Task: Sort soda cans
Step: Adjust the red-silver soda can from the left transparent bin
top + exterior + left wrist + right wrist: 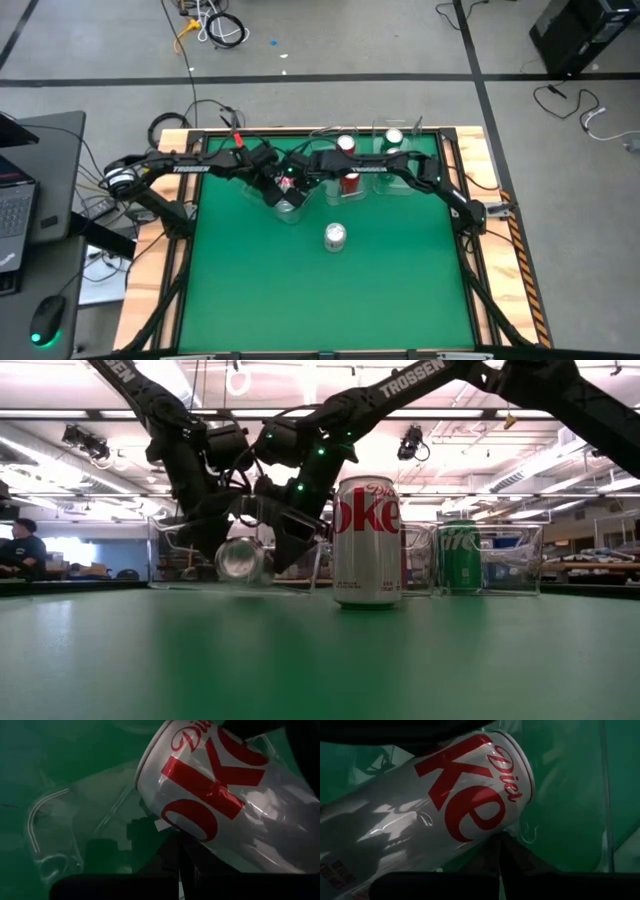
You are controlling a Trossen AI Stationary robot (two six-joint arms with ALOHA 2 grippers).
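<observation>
A silver Diet Coke can (pixel 240 560) lies on its side in a clear plastic bin (pixel 50 835), tilted, one shiny end toward the table's near edge. My left gripper (pixel 208 540) and my right gripper (pixel 292 545) stand on either side of it, both shut and slanting down. A second Diet Coke can (pixel 335 237) stands upright on the green mat, nearer the front edge. Two red cans (pixel 350 182) (pixel 346 145) and two green cans (pixel 460 557) stand upright in clear bins at the back. My left gripper has its shut fingertips (pixel 175 851) right at the lying can's side wall (pixel 190 827), coming slanting down from the far left. The can hides the spot, so I cannot tell whether they touch. My right gripper has its shut fingertips (pixel 502 849) at the can's side wall near the "Diet" end (pixel 492 822), slanting down from the far right. Whether they touch, I cannot tell.
Clear bins line the table's far side (pixel 400 160). Bare green mat (pixel 330 300) stretches toward the near edge, with only the upright can on it. A wooden frame (pixel 500 250) borders the table.
</observation>
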